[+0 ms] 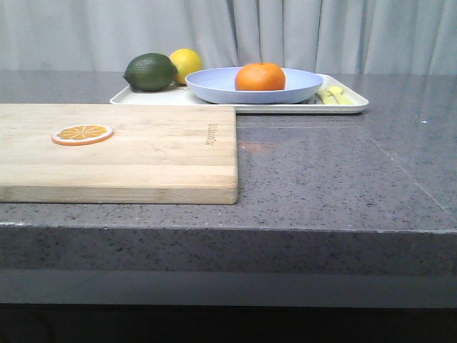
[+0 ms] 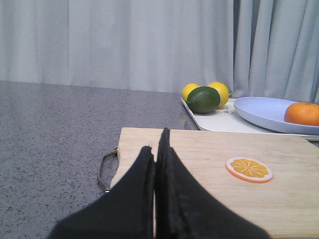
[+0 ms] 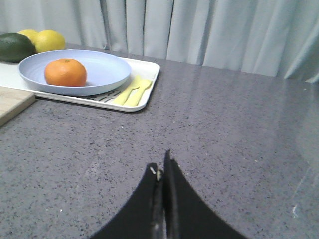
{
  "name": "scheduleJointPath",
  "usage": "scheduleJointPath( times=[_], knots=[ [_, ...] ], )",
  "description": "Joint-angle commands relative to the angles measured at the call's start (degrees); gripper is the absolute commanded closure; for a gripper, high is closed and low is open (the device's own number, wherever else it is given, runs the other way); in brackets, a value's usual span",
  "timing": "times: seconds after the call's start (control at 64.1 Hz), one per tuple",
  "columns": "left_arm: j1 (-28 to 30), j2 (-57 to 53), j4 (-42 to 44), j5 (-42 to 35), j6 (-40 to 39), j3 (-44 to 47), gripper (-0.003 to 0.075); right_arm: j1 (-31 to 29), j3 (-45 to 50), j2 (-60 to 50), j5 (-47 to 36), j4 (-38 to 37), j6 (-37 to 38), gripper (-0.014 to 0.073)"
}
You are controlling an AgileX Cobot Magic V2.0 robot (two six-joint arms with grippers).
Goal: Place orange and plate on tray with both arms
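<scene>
Presently the orange (image 1: 260, 76) sits in the plate (image 1: 214, 84) on the tray (image 1: 353, 104), upper centre; left gripper (image 2: 158, 149) and right gripper (image 3: 161, 169) both have fingers pressed together, empty.

Cutting board (image 1: 118, 151): the front view's left edge cuts it off; the right wrist view shows only a corner.
Plate (image 2: 269, 115): cut off at the edge of the left wrist view.
Tray (image 1: 239, 105): the plate covers its middle; the board hides part of its near rim.
Lemon (image 1: 187, 63): partly behind the avocado (image 1: 151, 72).
Yellow cutlery (image 1: 334, 96): partly behind the plate, kind unclear.
Board lettering (image 1: 211, 133): too small to read.
Left tool (image 2: 156, 149): absent from the front view.
</scene>
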Motion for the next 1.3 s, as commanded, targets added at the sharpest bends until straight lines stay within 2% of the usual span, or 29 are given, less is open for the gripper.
scheduleJointPath(
  times=[0.0,0.234,0.874,0.936,1.108,1.28],
  knots=[
    [-0.1,-1.1,-0.1,-5.0,0.0,1.6,0.0740,-0.5,3.6,-4.5,-8.2,-0.3,-0.5,0.0659],
    [-0.1,-1.1,-0.1,-5.0,0.0,1.6,0.0740,-0.5,13.3,-12.0,-13.0,0.0,-0.5,0.0659],
    [-0.1,-1.1,-0.1,-5.0,0.0,1.6,0.0740,-1.0,13.2,-12.0,-13.0,-0.2,-0.3,0.0659],
    [-0.1,-1.1,-0.1,-5.0,0.0,1.6,0.0740,-1.0,13.2,-12.0,-14.1,-2.2,1.5,0.0659],
    [-0.1,-1.1,-0.1,-5.0,0.0,1.6,0.0740,-1.0,13.2,-12.0,-14.9,-6.9,12.6,0.0659],
    [-0.1,-1.1,-0.1,-5.0,0.0,1.6,0.0740,-1.1,13.2,-12.0,-14.9,-7.2,12.7,0.0659]
  ],
)
